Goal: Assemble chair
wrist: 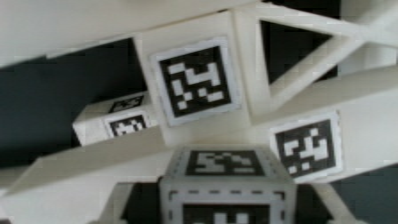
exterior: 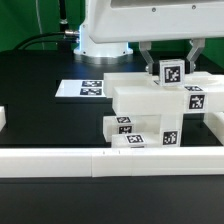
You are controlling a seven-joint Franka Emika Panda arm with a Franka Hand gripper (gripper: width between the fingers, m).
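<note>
The chair's white blocky parts (exterior: 150,105) stand stacked together at the exterior view's right, with black-and-white tags on their faces. My gripper (exterior: 171,62) is above them, shut on a small tagged white chair post (exterior: 170,73) held between its dark fingers (exterior: 149,56). In the wrist view the post (wrist: 222,165) sits between my gripper's (wrist: 222,208) jaws. Beyond it lie a tagged white frame (wrist: 196,80) with slanted bars and another tagged part (wrist: 306,140). Whether the post touches the parts below, I cannot tell.
The marker board (exterior: 90,88) lies flat on the black table behind the parts, at the exterior view's left. A long low white border rail (exterior: 90,160) runs along the front. A rail end (exterior: 3,120) shows at the left edge. The robot's base (exterior: 105,30) stands behind.
</note>
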